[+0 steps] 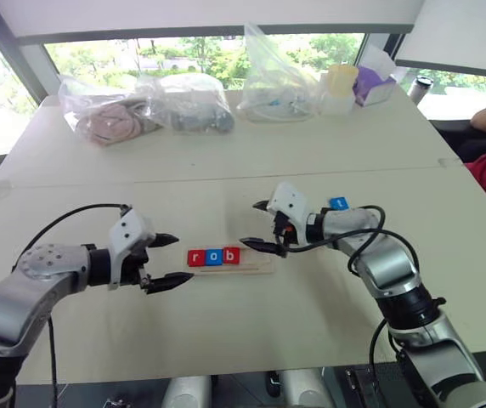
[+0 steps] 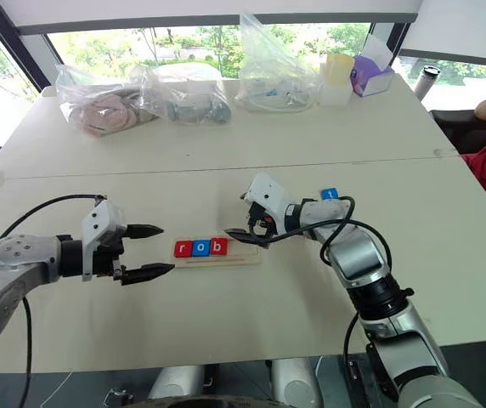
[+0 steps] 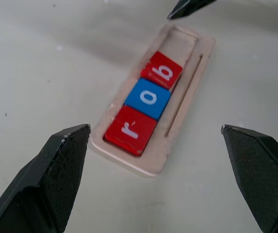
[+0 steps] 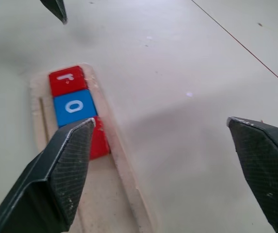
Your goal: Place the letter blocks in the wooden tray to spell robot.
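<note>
Wooden tray (image 1: 247,264): lies flat on the white table (image 1: 226,331), between the two grippers, near the middle of the table's near half; its long axis runs left to right.
Tray contents: three letter blocks sit side by side in the tray's left part, touching each other; the right part of the tray is bare wood.
Red r block (image 1: 195,257): at the tray's left end.
Blue o block (image 1: 213,257): second, between the two red ones.
Red b block (image 1: 231,255): third, at about the middle of the tray.
Reading direction: the letters read r, o, b from left to right, their tops toward the far side.
Blue block on the table (image 1: 338,203): lies outside the tray, to its right and farther away, just behind the right arm's wrist; its letter cannot be read.
Left gripper (image 1: 168,260): just left of the tray's left end, pointing right along the tray's length; fingers spread wide apart, holding nothing.
Right gripper (image 1: 257,225): above the tray's right end, pointing left; fingers spread wide, nothing between them.
Far side of the table: clear plastic bags (image 1: 188,102) with things inside.
</note>
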`<action>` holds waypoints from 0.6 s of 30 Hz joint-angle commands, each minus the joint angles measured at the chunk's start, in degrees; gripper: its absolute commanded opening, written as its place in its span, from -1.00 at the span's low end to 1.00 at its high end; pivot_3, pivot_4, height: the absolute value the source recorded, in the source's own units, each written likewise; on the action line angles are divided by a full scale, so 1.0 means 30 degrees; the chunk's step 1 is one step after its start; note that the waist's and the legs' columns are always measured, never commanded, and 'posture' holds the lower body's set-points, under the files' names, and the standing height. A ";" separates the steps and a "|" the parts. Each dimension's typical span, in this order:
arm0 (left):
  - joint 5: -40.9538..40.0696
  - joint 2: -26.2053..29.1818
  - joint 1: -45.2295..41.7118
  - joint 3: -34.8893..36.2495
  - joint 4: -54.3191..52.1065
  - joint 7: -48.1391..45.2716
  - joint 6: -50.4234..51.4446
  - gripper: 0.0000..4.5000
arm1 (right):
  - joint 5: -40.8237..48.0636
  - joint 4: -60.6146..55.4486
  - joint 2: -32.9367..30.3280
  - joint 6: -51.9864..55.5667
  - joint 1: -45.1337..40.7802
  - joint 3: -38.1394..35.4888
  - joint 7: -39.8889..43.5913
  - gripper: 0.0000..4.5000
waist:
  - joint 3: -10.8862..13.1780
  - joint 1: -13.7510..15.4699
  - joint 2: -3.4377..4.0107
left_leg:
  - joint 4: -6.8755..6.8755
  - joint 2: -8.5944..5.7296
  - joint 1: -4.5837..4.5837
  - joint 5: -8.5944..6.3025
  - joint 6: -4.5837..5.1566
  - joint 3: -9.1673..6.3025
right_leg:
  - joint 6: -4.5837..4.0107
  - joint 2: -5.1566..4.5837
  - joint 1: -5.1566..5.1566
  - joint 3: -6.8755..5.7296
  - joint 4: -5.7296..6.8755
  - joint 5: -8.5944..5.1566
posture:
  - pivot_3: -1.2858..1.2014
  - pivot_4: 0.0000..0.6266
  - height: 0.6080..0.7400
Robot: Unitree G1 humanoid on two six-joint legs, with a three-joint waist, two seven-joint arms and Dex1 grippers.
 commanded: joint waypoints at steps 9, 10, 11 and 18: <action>-0.0997 -0.0553 -0.1662 -0.0844 -0.1323 -0.0094 0.0602 1.00 | -0.0994 -0.5096 0.0453 0.6757 0.2984 -0.5610 -0.7140 0.99 | -0.0002 0.0124 -0.0004 | 0.0001 -0.0015 -0.0039 0.0002 -0.0005 0.0002 | 0.0021 -0.0063 0.0004 0.0024 -0.0027 -0.0008 | 0.03 -0.52 1.00; -0.1018 -0.0608 -0.1845 -0.0924 -0.1296 -0.0069 0.0646 1.00 | -0.1027 -0.6034 0.0890 0.8031 0.3282 -0.6116 -0.7858 0.99 | -0.0002 0.0073 -0.0003 | 0.0001 -0.0015 -0.0033 0.0002 -0.0005 0.0007 | 0.0022 -0.0061 0.0001 0.0026 -0.0024 -0.0008 | 0.03 -0.52 1.00; -0.1034 -0.0643 -0.2001 -0.1017 -0.1240 -0.0055 0.0663 1.00 | -0.1010 -0.7044 0.1268 0.9250 0.3606 -0.6484 -0.8409 0.99 | -0.0004 0.0049 -0.0001 | 0.0000 -0.0012 -0.0023 0.0002 -0.0004 0.0009 | 0.0020 -0.0045 0.0000 0.0027 -0.0017 -0.0007 | 0.03 -0.52 1.00; -0.0671 -0.0853 -0.2732 -0.1744 -0.0434 -0.0463 0.0334 1.00 | -0.0858 -1.1316 0.2478 1.3539 0.5826 -0.5770 -1.0617 0.99 | -0.0006 0.0079 0.0004 | -0.0014 0.0001 -0.0011 0.0002 -0.0003 -0.0009 | 0.0027 0.0025 -0.0004 0.0002 0.0002 -0.0024 | 0.03 -0.52 1.00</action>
